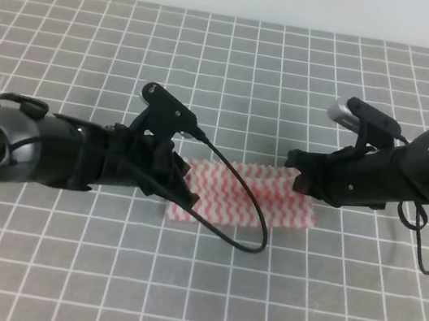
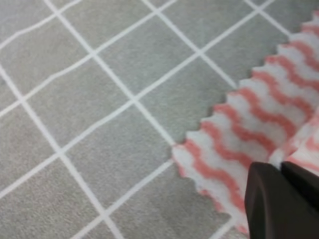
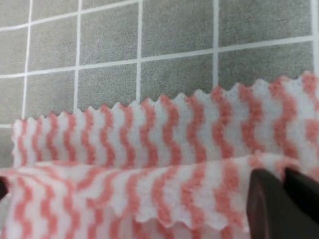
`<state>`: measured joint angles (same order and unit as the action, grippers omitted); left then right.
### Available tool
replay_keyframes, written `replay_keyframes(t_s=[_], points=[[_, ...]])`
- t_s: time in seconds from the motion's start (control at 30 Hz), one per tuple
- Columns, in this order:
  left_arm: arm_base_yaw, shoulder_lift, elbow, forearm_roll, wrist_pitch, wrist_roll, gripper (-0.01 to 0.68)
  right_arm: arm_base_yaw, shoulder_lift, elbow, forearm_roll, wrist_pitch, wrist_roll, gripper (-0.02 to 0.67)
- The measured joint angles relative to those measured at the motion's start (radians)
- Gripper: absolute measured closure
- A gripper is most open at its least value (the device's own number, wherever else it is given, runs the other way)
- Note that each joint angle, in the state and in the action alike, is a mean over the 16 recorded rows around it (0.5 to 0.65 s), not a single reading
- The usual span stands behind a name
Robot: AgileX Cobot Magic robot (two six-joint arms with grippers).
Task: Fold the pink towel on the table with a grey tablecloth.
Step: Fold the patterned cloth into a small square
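I count one towel (image 1: 254, 196), one table (image 1: 94, 41), and my two arms, left (image 1: 75, 155) and right (image 1: 410, 173).

Pink-and-white zigzag-striped towel (image 1: 253, 200) on grey, white-gridded tablecloth (image 1: 229, 72); black end effectors.

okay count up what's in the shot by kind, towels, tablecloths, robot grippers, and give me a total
Towels: 1, the pink towel
Tablecloths: 1, the grey tablecloth with white grid lines
Grippers: 2, the left gripper and the right gripper, one at each end of the towel
Total: 4
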<state>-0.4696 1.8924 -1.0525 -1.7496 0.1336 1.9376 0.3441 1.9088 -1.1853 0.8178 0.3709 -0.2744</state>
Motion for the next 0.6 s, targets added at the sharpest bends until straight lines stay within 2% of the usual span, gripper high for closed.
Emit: replay_keyframes(t_s=[0.6], points=[[0.015, 0.058, -0.047, -0.003, 0.029, -0.005, 0.677, -0.01, 0.033, -0.022, 0.002, -0.003, 0.0, 0.663]])
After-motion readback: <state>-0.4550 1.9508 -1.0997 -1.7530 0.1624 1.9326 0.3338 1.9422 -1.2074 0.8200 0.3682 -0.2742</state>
